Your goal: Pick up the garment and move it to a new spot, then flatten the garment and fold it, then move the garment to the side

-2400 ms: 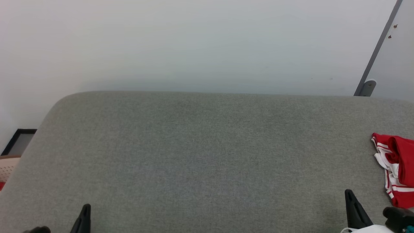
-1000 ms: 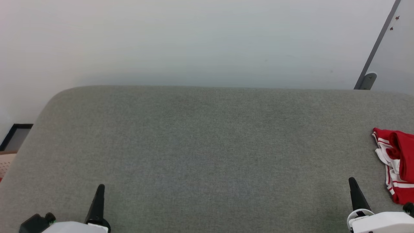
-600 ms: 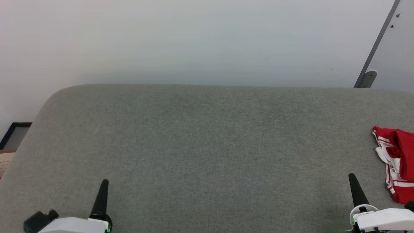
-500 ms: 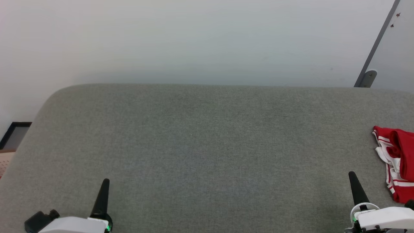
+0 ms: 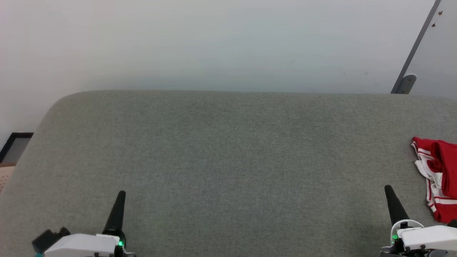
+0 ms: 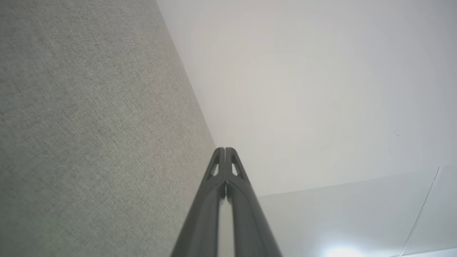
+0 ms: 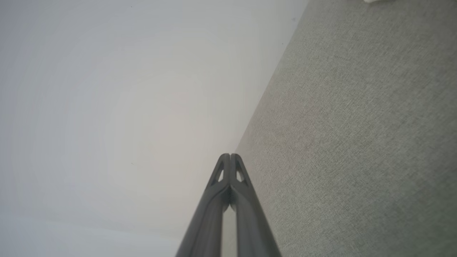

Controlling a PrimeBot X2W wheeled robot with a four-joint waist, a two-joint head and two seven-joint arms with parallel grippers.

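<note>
Red jersey lies bunched at the bench right edge; left tool and right tool are both together, empty.

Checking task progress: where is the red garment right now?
In the head view, the garment lies bunched at the right edge of the grey fabric surface, just right of the right gripper, apart from it.

Bright even light, soft shadows, sharp focus, glare in left wrist view
</note>
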